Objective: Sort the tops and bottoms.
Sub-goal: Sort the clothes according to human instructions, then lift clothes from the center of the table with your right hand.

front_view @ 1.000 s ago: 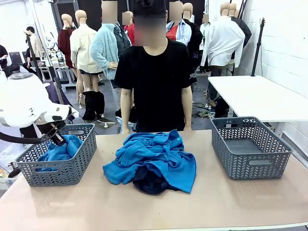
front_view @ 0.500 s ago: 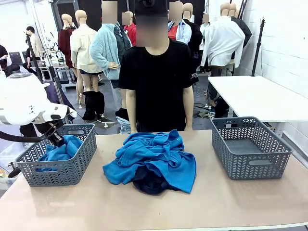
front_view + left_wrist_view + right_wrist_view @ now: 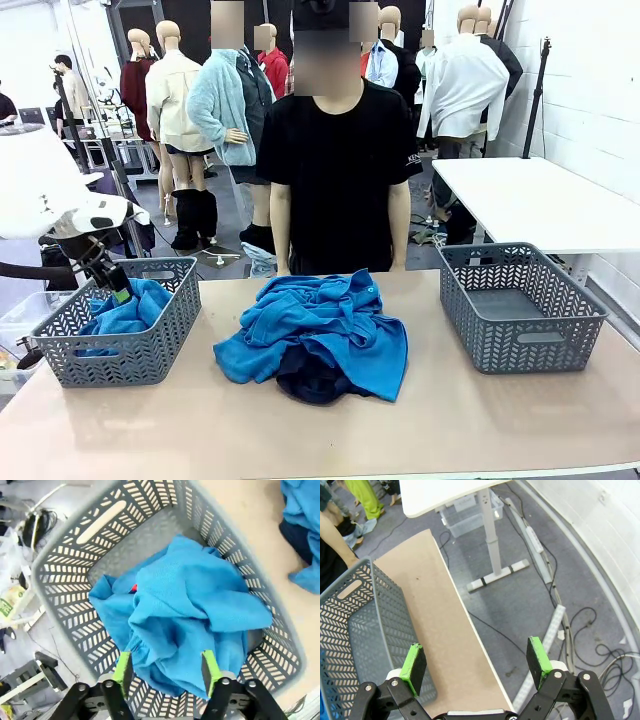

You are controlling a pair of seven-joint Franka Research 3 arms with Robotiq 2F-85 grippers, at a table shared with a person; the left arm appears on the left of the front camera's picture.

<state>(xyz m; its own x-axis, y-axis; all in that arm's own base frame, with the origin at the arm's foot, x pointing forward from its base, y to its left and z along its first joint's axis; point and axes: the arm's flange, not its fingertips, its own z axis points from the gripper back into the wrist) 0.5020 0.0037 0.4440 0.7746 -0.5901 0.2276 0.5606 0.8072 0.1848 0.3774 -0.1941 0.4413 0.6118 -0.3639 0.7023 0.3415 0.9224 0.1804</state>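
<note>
One blue top (image 3: 128, 310) lies crumpled in the left grey basket (image 3: 150, 355). My left gripper (image 3: 115, 288) hangs just above it, open, and the left wrist view has the top (image 3: 190, 605) lying loose below the gripper (image 3: 166, 670). More blue tops (image 3: 325, 320) sit heaped at the table's middle, with the dark navy bottoms (image 3: 308, 382) poking out under their front edge. My right gripper (image 3: 476, 660) is open and holds nothing, out past the table's right edge over the floor.
An empty grey basket (image 3: 520, 305) stands on the right side of the table, and its wall (image 3: 350, 625) is at the left of the right wrist view. A person in a black t-shirt (image 3: 340, 170) stands at the far edge behind the heap. A white table (image 3: 540, 200) stands beyond.
My left gripper has opened, released the blue top into the left basket and lifted a little. The person has shifted slightly to the right.
</note>
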